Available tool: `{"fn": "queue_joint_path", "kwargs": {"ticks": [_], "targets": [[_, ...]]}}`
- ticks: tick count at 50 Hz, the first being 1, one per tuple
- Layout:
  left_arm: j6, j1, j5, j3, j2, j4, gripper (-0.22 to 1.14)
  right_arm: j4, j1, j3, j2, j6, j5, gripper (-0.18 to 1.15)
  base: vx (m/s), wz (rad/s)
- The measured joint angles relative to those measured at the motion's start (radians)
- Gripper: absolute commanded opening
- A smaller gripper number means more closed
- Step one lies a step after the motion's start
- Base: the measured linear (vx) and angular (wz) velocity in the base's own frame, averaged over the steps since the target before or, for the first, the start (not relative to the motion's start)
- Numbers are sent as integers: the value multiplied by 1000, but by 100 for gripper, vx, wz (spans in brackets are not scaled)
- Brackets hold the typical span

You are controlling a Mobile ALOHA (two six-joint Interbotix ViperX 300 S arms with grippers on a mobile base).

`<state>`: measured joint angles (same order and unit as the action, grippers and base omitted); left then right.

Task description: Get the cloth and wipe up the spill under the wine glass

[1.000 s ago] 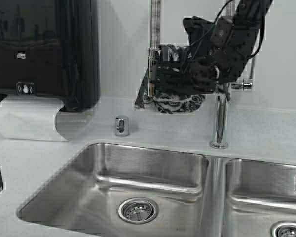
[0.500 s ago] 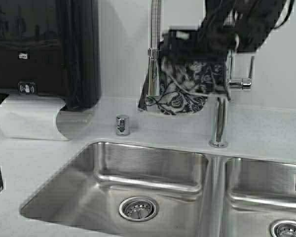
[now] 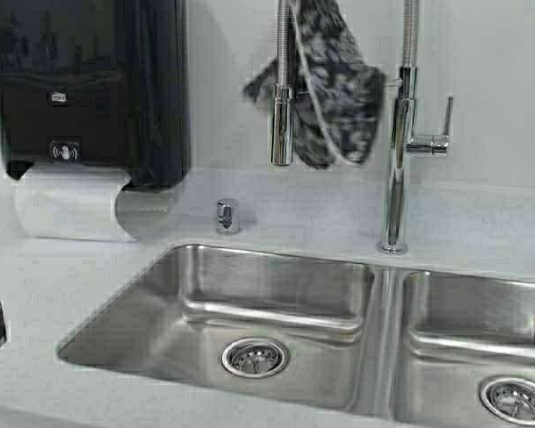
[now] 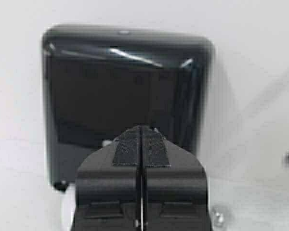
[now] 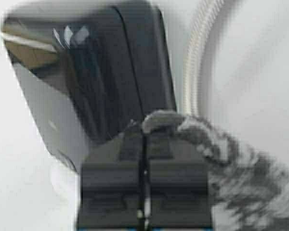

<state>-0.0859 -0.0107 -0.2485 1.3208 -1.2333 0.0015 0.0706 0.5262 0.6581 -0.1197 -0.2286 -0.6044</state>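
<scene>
Fetch step: right gripper (image 5: 143, 139), jaws pinching the cloth (image 3: 334, 85), holds it hanging clear of the worktop (image 3: 481, 227) beside the faucet (image 3: 399, 134); left gripper (image 4: 140, 137) pressed together, empty; wine glass unseen, so next carry toward it.

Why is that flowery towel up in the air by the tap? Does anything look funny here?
Yes. The cloth dangles in mid-air beside the faucet, above the counter, because the right gripper is pinching its end. The left gripper is shut on nothing. No wine glass or spill shows in these views.
</scene>
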Motion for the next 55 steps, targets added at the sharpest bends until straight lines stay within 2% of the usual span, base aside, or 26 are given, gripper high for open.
{"fn": "queue_joint_path", "kwargs": {"ticks": [22, 34, 55], "targets": [[-5, 2, 9, 3, -2, 0, 2, 32, 55, -103, -242, 0, 199, 6, -10, 3], [-12, 0, 9, 3, -2, 0, 2, 34, 87, -71, -334, 0, 299, 6, -11, 13], [-21, 0, 11, 3, -6, 0, 2, 34, 91, -15, -357, 0, 319, 6, -15, 29]]}}
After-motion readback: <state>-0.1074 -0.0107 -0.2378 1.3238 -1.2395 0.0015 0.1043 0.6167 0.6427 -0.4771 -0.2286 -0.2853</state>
